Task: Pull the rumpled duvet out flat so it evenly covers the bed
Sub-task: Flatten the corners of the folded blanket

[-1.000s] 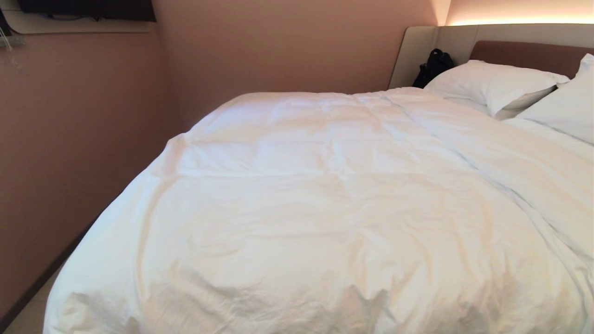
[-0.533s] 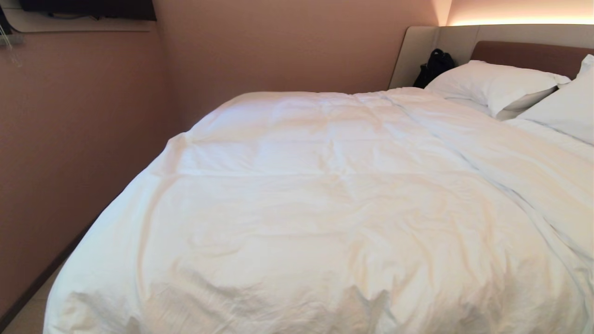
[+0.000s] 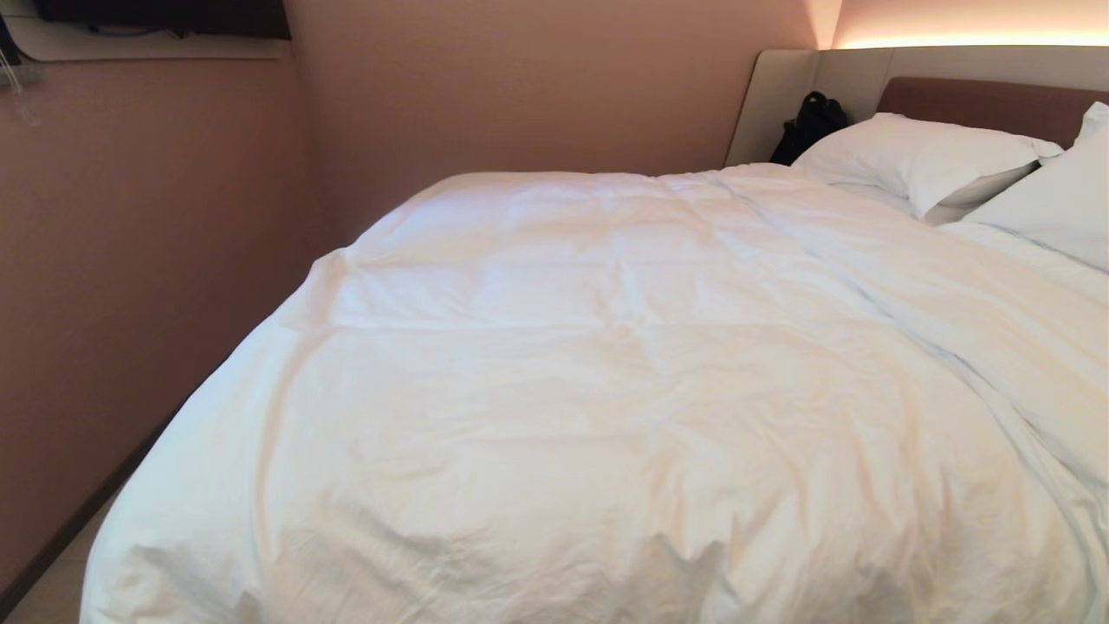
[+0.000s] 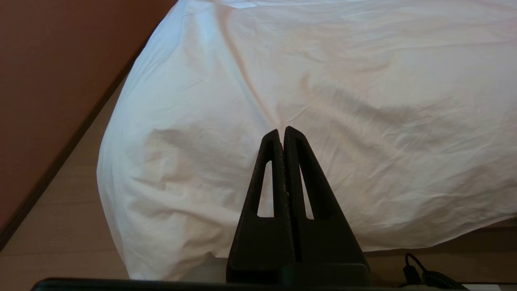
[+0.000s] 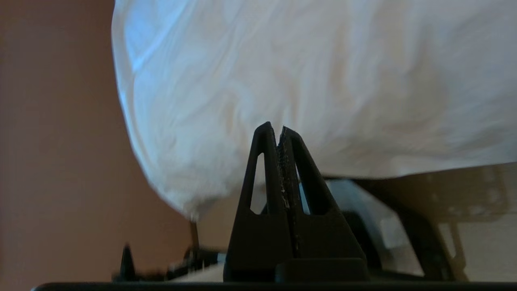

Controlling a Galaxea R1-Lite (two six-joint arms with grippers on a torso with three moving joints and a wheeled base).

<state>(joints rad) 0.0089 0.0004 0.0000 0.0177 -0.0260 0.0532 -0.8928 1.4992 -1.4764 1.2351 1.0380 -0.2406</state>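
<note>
White cotton fills almost the whole head view: the duvet [image 3: 606,373] lies spread over the bed [image 3: 988,100], running from the lower left of the frame up toward the two pillows [image 3: 918,160] at the upper right, its long axis on that diagonal. It already looks nearly flat, with a soft ridge running down the right side and wrinkles along the near edge at the bottom of the frame, so what is left is probably small smoothing. Neither arm shows in the head view. In the left wrist view the left gripper [image 4: 284,131] is clenched on nothing, fingertips pressed together, pointing at the duvet's near corner where it hangs over the mattress edge above the floor [image 4: 60,226]. The right gripper [image 5: 278,129] is likewise pinched closed and empty, low beside the overhanging edge, with the cloth ahead of and above it. Both sit at the near long side; which is nearer the cloth cannot be told.
</note>
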